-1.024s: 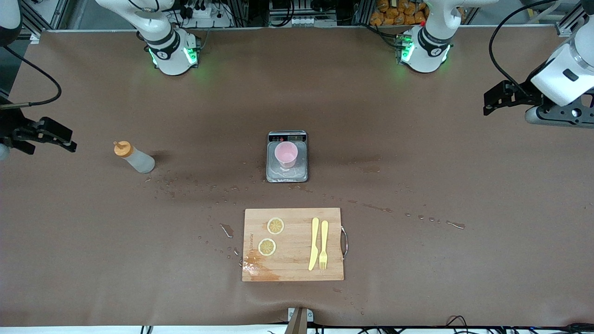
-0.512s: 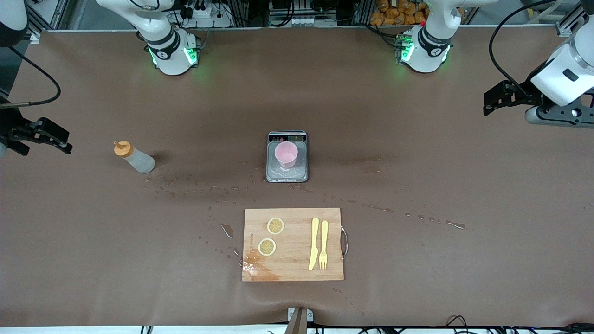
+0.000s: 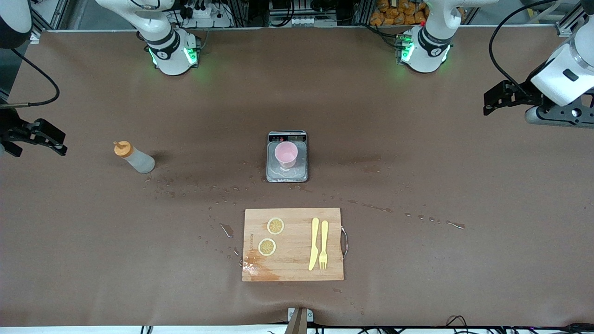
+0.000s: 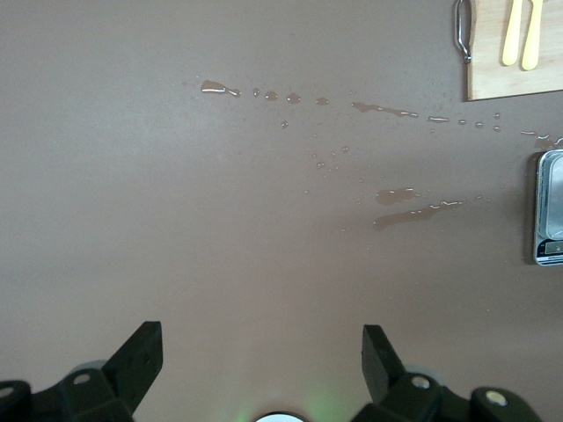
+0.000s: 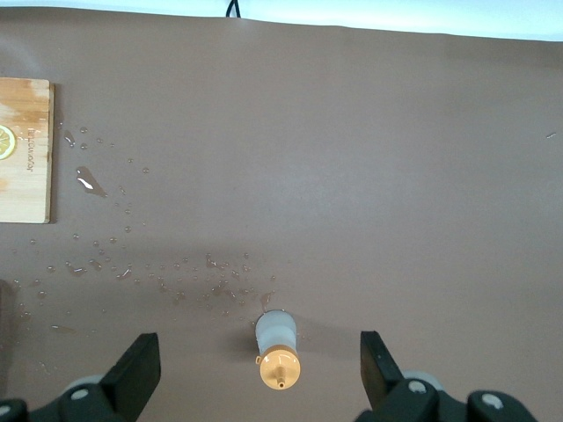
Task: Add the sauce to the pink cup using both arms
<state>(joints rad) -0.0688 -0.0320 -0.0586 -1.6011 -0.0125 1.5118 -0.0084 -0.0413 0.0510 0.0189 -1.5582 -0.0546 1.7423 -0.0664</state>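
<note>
The sauce bottle [image 3: 133, 157], whitish with an orange cap, stands on the table toward the right arm's end. It also shows in the right wrist view [image 5: 278, 347], between the open fingers. The pink cup [image 3: 286, 154] stands on a grey scale tray [image 3: 301, 171] at the table's middle. My right gripper [image 3: 39, 136] is open and empty, up in the air over the table's edge at the right arm's end, apart from the bottle. My left gripper [image 3: 499, 98] is open and empty over the left arm's end of the table, and waits. In the left wrist view its fingers [image 4: 141, 356] frame bare table.
A wooden cutting board [image 3: 293, 264] lies nearer the front camera than the scale, with two lemon slices [image 3: 275, 226], a yellow knife [image 3: 314, 243] and a fork [image 3: 323, 243]. Water drops and streaks [image 3: 195, 190] lie on the brown table cover between bottle, scale and board.
My right gripper has drifted a little toward the right arm's end of the table, away from the bottle. The left arm, bottle and cup have not moved.
</note>
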